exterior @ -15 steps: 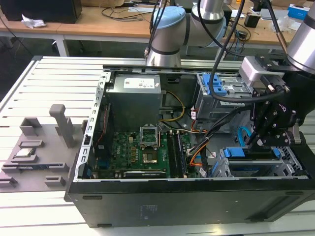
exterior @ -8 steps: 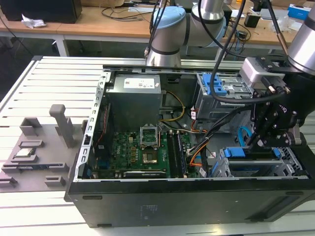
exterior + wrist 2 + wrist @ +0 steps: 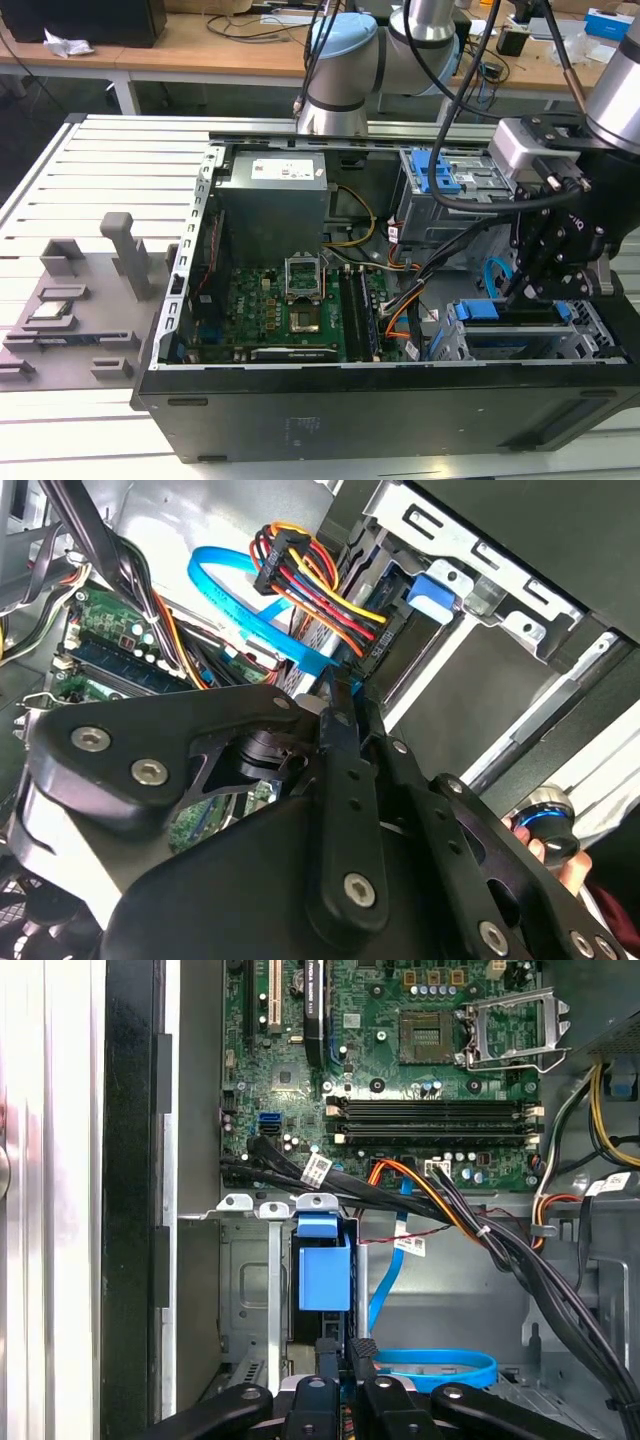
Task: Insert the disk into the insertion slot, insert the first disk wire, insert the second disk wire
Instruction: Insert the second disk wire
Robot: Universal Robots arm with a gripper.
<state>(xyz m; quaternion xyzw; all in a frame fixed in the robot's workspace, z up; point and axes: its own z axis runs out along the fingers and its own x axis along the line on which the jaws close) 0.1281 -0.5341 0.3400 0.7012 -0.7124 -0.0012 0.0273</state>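
Observation:
The disk (image 3: 510,316) in its blue caddy (image 3: 325,1275) lies inside the insertion slot (image 3: 590,342), the perforated silver cage at the exterior view's right. My gripper (image 3: 525,290) hangs just behind the disk's rear end. In both wrist views its fingers stand close together on the end of the second disk wire (image 3: 240,595), a light-blue flat cable looping away from the fingertips (image 3: 362,1348). A red, yellow, orange and black wire bundle (image 3: 320,592) runs to the disk's back edge beside the gripper (image 3: 345,690).
The open case holds a motherboard (image 3: 280,310), a power supply (image 3: 275,195) and a taller grey cage with blue tabs (image 3: 440,180). Black cable bundles (image 3: 520,1260) cross near the slot. A person's hand (image 3: 552,852) shows beside the case. A grey fixture (image 3: 70,300) lies on the table.

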